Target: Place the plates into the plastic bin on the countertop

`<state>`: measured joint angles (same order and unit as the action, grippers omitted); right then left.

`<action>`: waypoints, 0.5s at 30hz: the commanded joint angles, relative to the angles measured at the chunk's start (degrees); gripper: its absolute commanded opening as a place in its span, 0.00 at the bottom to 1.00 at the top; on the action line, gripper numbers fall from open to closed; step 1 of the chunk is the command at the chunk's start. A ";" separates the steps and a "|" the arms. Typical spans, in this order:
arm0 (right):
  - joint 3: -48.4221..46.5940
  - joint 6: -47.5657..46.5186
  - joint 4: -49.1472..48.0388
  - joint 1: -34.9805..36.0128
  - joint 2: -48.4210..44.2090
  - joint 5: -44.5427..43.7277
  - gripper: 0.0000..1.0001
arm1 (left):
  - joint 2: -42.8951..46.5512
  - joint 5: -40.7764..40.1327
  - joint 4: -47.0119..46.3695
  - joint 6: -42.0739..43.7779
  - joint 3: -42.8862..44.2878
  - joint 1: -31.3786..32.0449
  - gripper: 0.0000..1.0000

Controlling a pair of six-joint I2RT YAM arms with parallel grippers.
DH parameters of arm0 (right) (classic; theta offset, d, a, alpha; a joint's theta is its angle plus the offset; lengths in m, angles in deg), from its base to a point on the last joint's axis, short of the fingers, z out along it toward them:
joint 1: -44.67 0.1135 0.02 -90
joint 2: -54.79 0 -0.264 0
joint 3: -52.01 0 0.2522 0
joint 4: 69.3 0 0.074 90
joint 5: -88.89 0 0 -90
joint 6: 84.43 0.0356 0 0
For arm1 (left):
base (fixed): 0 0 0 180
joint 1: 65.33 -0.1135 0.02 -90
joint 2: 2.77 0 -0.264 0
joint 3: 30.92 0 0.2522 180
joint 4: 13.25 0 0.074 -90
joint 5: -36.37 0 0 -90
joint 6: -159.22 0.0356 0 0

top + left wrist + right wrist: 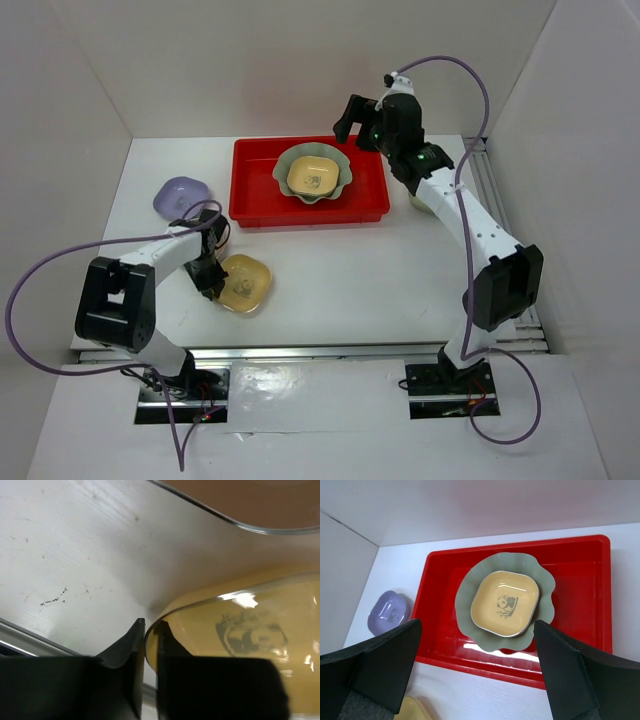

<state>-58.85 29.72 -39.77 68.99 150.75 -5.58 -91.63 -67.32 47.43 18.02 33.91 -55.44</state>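
The shallow rectangular bright red plastic bin sits at the back of the flat white countertop. Inside it lies the large pale green scallop-edged dish. Nested on that is 1 small yellow rounded-square glossy dish with a dark animal print at its centre. A lavender rounded-square dish rests on the countertop just left of the bin. A 2nd yellow dish, bearing the same kind of print, lies near the front left, well apart from the bin. The left gripper pinches its left rim, 1 finger inside and 1 outside. The right gripper hovers over the bin's back right corner, jaws spread wide and holding nothing.
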 commanded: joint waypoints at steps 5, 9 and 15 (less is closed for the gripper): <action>-0.37 -0.59 -2.68 -0.41 -3.59 1.66 1.00 | -2.11 -1.78 -1.39 -3.47 -2.90 3.90 0.00; -0.90 -1.11 -2.06 -0.94 -4.64 1.66 1.00 | 3.41 -2.30 1.25 -5.66 -0.46 11.18 0.00; -1.95 -1.64 -0.74 -2.77 -7.89 1.66 1.00 | 12.65 -6.25 12.22 -11.37 12.87 24.29 0.00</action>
<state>-58.17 29.58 -39.64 67.57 147.96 -4.18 -82.65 -68.30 50.86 10.11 39.39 -34.13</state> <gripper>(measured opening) 0.999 0.077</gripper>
